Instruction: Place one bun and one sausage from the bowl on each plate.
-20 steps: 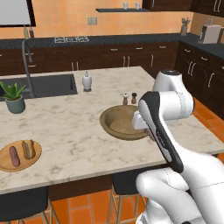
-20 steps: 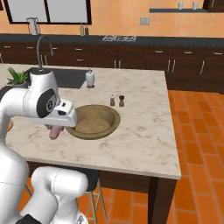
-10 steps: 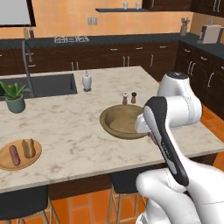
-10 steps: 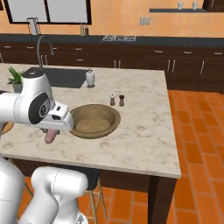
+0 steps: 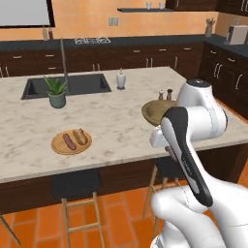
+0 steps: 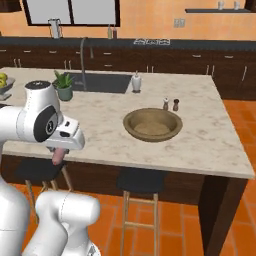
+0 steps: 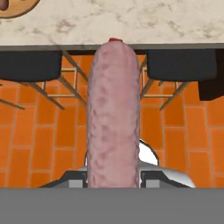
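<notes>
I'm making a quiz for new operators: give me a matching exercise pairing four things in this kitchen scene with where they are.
Things:
1. pinkish sausage
2. round brown wooden bowl
3. flat light-wood plate
4. small green potted plant

Places or states:
A. beside the sink
B. held in the pincer, hanging past the counter's front edge
C. carries a bun and a sausage
D. near the salt and pepper shakers, with nothing visible inside

Pairs: 1-B, 2-D, 3-C, 4-A
</notes>
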Robot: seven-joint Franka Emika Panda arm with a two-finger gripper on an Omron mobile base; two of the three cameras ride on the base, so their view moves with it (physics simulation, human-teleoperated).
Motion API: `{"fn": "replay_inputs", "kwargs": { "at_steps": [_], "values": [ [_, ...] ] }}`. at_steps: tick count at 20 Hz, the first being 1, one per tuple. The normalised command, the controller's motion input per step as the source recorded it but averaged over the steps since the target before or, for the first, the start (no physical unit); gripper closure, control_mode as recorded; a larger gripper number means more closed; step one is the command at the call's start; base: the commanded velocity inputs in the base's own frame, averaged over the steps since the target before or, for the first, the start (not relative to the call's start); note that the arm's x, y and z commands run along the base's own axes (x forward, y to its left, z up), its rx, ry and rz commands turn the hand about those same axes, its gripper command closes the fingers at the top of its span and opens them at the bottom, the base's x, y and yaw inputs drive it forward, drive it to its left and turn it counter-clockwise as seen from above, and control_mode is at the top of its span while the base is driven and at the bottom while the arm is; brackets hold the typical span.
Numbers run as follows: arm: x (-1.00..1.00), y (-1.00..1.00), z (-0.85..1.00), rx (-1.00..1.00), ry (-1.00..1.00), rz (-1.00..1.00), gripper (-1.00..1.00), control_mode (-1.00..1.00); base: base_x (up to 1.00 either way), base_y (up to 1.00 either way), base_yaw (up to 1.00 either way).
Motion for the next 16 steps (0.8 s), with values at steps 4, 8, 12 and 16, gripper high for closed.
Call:
{"fn": "replay_inputs", "kwargs": {
  "at_steps": [4,8,12,16],
  "values": [
    [0.00,0.00,0.00,0.00,0.00,0.00,1.00,1.00,-0.09,1.00,0.00],
    [0.00,0.00,0.00,0.00,0.00,0.00,1.00,1.00,0.00,1.00,0.00],
    [0.00,0.00,0.00,0.00,0.00,0.00,1.00,1.00,0.00,1.00,0.00],
    [0.00,0.00,0.00,0.00,0.00,0.00,1.00,1.00,0.00,1.00,0.00]
  ]
}}
